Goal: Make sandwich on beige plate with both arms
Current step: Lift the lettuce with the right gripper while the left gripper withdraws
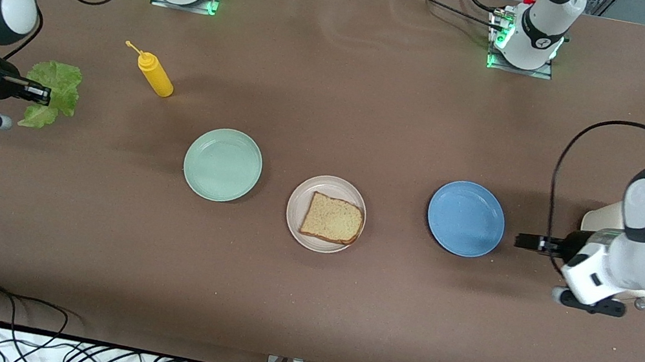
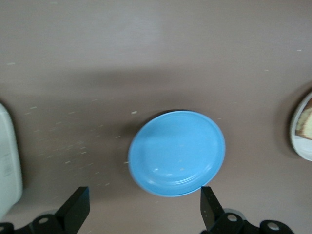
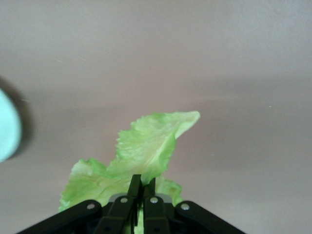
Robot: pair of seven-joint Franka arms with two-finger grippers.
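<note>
1. Your right gripper pinches the lettuce leaf at the right arm's end of the table.
2. Your left gripper hangs spread wide (holding nothing) beside the blue plate.
3. One bread slice lies on the beige plate.

We see a yellow squeeze bottle lying on the brown table, nearer the right arm's end. A mint green plate and a blue plate sit apart, midway between the table's long edges.
</note>
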